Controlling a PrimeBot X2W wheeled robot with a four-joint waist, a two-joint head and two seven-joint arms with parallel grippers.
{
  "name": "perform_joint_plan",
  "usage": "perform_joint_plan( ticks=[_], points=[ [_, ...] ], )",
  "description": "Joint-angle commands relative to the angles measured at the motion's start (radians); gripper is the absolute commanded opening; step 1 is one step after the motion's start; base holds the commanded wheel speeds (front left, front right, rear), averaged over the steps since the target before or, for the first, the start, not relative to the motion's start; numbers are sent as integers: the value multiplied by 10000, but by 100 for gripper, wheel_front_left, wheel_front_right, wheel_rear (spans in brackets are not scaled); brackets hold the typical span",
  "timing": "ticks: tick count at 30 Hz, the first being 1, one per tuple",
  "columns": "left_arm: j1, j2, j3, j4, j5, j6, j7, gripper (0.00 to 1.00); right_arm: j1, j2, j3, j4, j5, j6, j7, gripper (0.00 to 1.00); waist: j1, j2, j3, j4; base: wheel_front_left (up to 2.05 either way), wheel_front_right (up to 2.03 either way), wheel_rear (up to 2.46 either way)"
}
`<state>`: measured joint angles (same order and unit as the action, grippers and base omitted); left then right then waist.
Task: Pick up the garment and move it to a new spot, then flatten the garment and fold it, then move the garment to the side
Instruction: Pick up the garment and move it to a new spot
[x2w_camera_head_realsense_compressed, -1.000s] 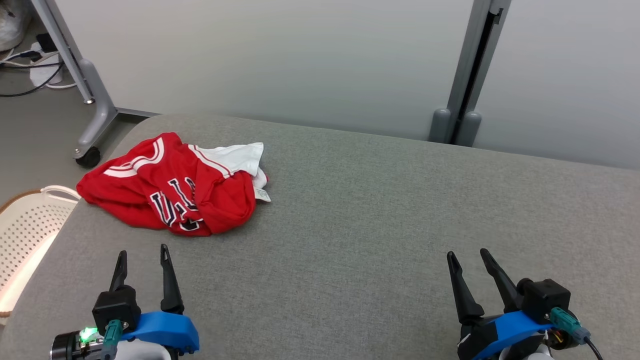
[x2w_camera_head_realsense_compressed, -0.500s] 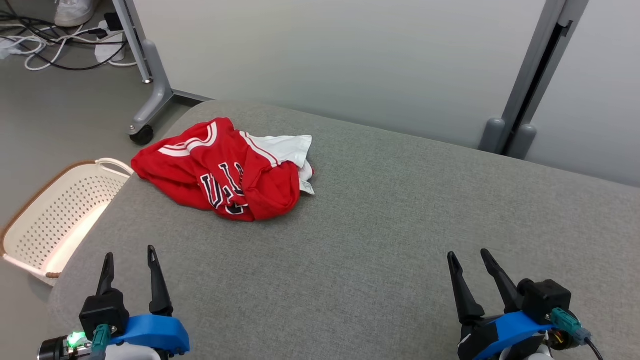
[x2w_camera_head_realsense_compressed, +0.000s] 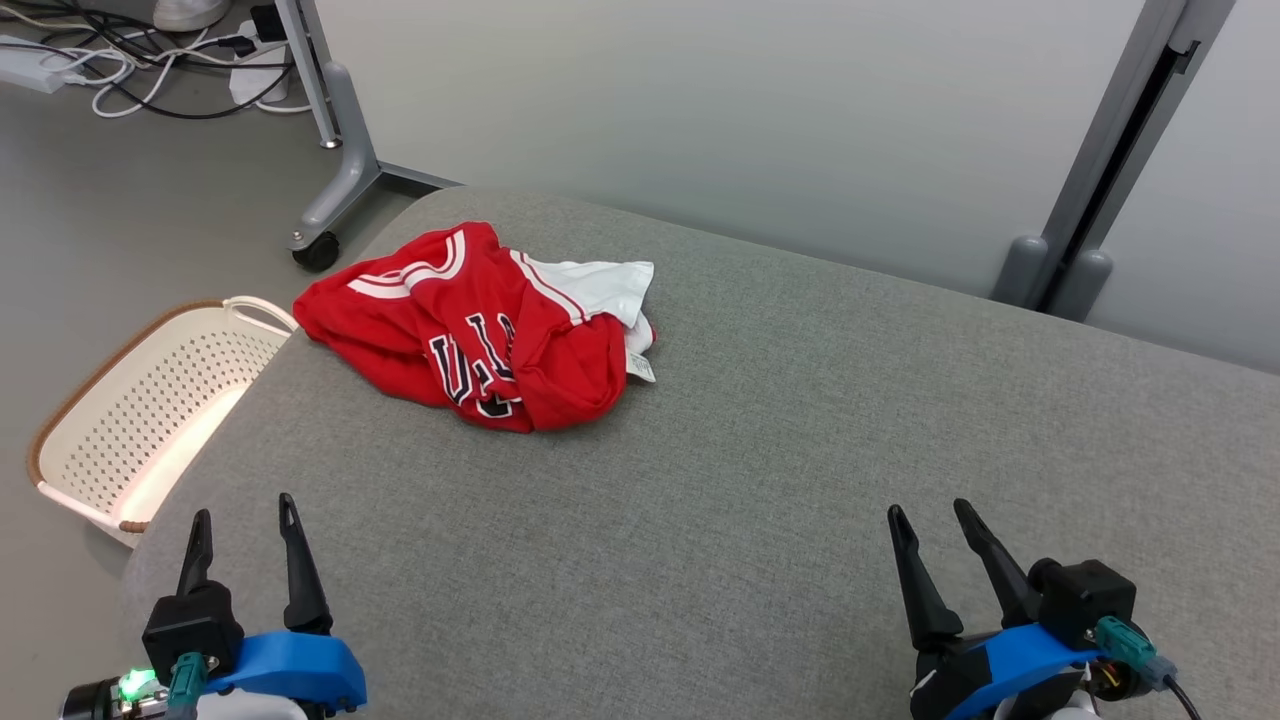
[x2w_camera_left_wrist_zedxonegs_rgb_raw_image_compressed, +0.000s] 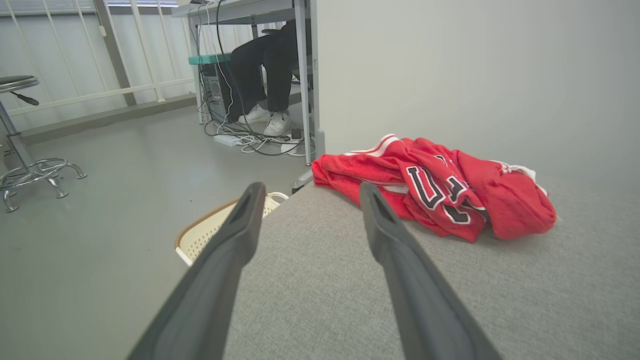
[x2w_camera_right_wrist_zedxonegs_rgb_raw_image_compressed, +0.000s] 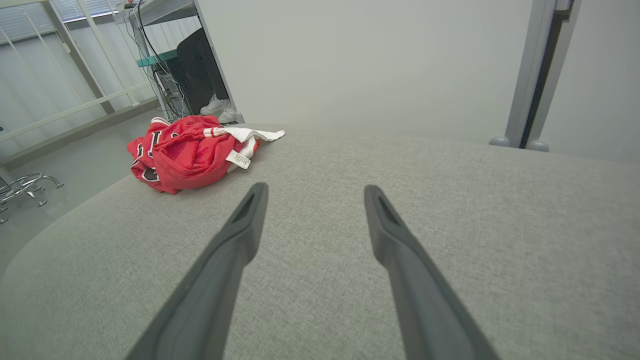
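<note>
1. Shows a leftward swing of the head camera since a second ago: more floor, more cables (x2w_camera_head_realsense_compressed: 150, 80) and more of the basket (x2w_camera_head_realsense_compressed: 150, 400) in frame, with no shift of the garment (x2w_camera_head_realsense_compressed: 480, 335) on the table (x2w_camera_head_realsense_compressed: 750, 500).
2. Finds the garment, red with white stripes, dark letters and a white part, crumpled in a heap near the table's far left corner, close to the rounded edge above the basket.
3. Places the left gripper (x2w_camera_head_realsense_compressed: 245, 507) high over the table's near left edge, jaws spread wide with nothing between them, well apart from the garment.
4. Places the right gripper (x2w_camera_head_realsense_compressed: 927, 507) at the near right, jaws likewise released and empty, over bare grey cloth.
5. From the left wrist: garment (x2w_camera_left_wrist_zedxonegs_rgb_raw_image_compressed: 435, 190) ahead and right of the fingers (x2w_camera_left_wrist_zedxonegs_rgb_raw_image_compressed: 240, 235), basket (x2w_camera_left_wrist_zedxonegs_rgb_raw_image_compressed: 200, 240) below the table's edge; beyond, a person's legs (x2w_camera_left_wrist_zedxonegs_rgb_raw_image_compressed: 260, 65) and white shoes (x2w_camera_left_wrist_zedxonegs_rgb_raw_image_compressed: 277, 122) under a desk, and a stool (x2w_camera_left_wrist_zedxonegs_rgb_raw_image_compressed: 25, 165) at the left.
6. From the right wrist: garment (x2w_camera_right_wrist_zedxonegs_rgb_raw_image_compressed: 185, 152) far off at the upper left, a white label (x2w_camera_right_wrist_zedxonegs_rgb_raw_image_compressed: 239, 159) hanging out at its near side.
</note>
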<state>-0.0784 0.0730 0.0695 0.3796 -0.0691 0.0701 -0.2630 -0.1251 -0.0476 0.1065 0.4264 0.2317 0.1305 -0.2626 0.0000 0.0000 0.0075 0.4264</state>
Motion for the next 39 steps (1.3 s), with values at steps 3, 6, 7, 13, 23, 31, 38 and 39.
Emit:
perform_joint_plan(
  ticks=[3,6,7,13,23,31,38,39],
  points=[
    [-27,2,66,-55,-16,36,-28,100,-100,-48,29,11,8,4,-35,100,0,0,63,-137,0,0,0],
    [-182,-25,125,-32,-104,14,-28,100,-115,-50,22,-6,-97,4,-35,100,0,0,145,-286,0,0,0],
    [-182,-25,125,-32,-104,14,-28,100,-115,-50,22,-6,-97,4,-35,100,0,0,145,-286,0,0,0],
    [-1177,174,480,-7,-316,-151,-28,100,-412,-48,9,-163,-446,4,-35,100,0,0,633,-930,0,0,0],
    [-3563,878,868,625,-411,-558,-29,100,-1071,-94,-58,-669,-1018,4,-35,100,0,0,1999,-2248,0,0,0],
    [-5395,1738,1188,3230,-695,-881,220,100,-1391,-292,-127,-1349,-1192,4,-35,100,0,0,3055,-3181,0,0,0],
    [-6329,2259,989,5563,-789,-1240,1466,100,-1424,-416,-400,-1745,-1241,4,-35,100,0,0,3474,-3398,0,0,0],
    [-6422,2271,1005,5808,-826,-1268,1566,100,-1432,-426,-413,-1782,-1235,4,-35,100,0,0,3519,-3401,0,0,0]
  ],
)
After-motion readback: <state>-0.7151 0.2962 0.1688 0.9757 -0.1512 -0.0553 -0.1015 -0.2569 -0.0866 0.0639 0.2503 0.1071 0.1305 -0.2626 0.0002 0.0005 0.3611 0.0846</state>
